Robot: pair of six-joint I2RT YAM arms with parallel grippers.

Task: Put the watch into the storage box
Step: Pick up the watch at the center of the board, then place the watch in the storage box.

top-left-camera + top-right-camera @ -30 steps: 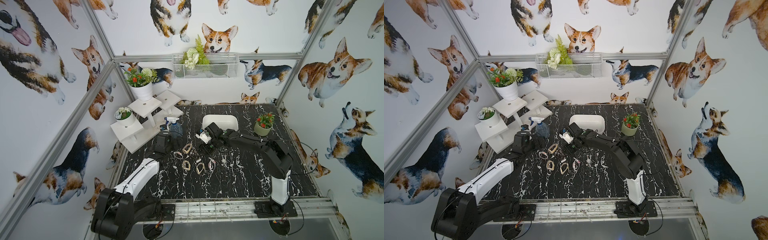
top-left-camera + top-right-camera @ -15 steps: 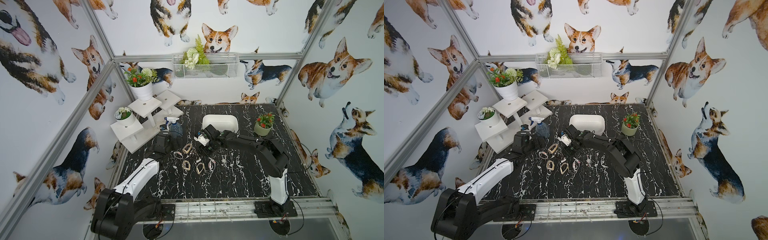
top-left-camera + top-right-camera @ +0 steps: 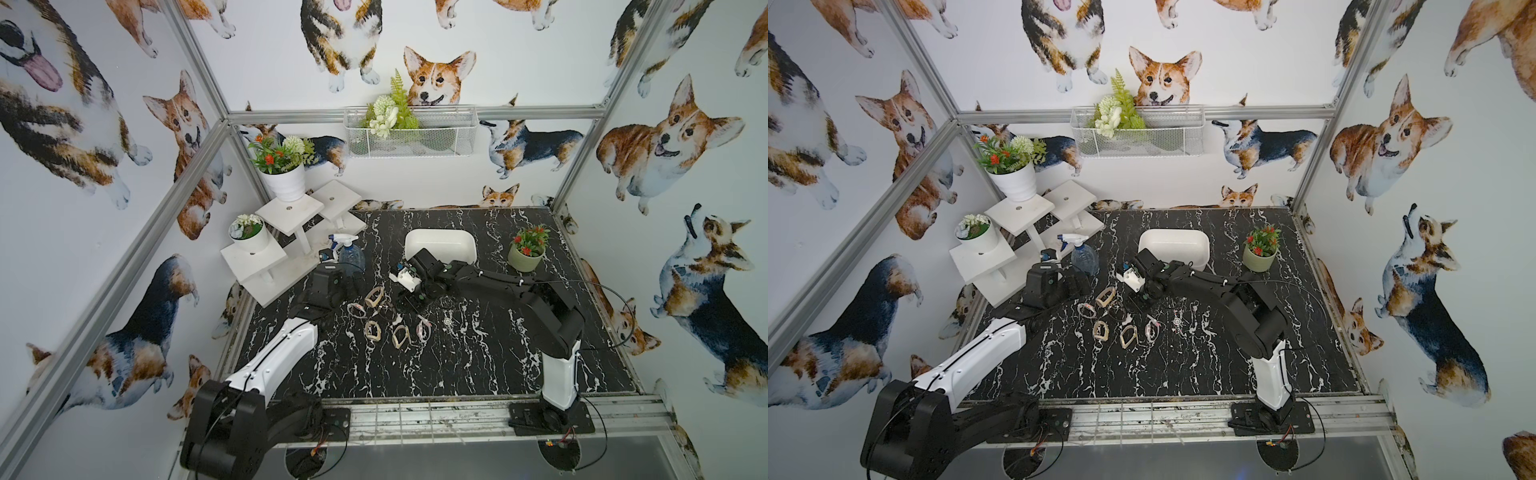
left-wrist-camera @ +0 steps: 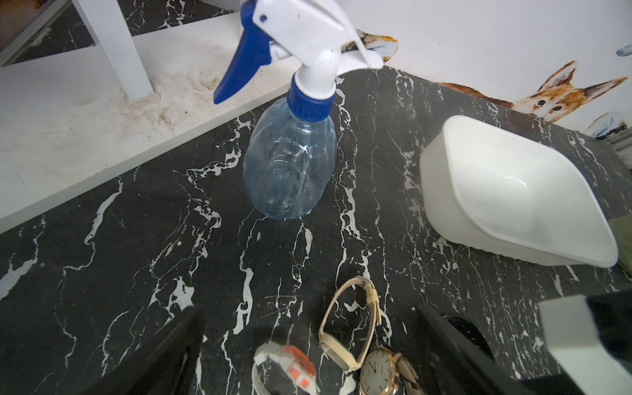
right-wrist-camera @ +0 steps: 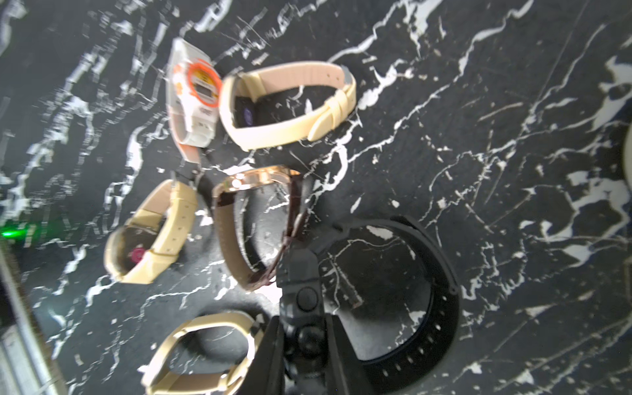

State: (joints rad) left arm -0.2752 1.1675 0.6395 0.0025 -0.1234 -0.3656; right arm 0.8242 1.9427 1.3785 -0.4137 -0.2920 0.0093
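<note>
Pinching the black watch (image 5: 444, 307) in a narrow grip, the right claw (image 5: 301, 319) holds it on the marbled counter (image 3: 457, 365) among other watches (image 5: 195, 95), near but outside the white storage box (image 3: 444, 241), while the left claw (image 4: 309, 313) gapes wide above a cream-strapped watch (image 4: 372, 295).

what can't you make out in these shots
Right gripper on the black watch: black on black, blurred in the right wrist view; whether it grips is unclear.
Gold watch, orange-white watch: cut off by the left wrist view's edge.
Storage box: near rim partly behind the right arm in both top views.
</note>
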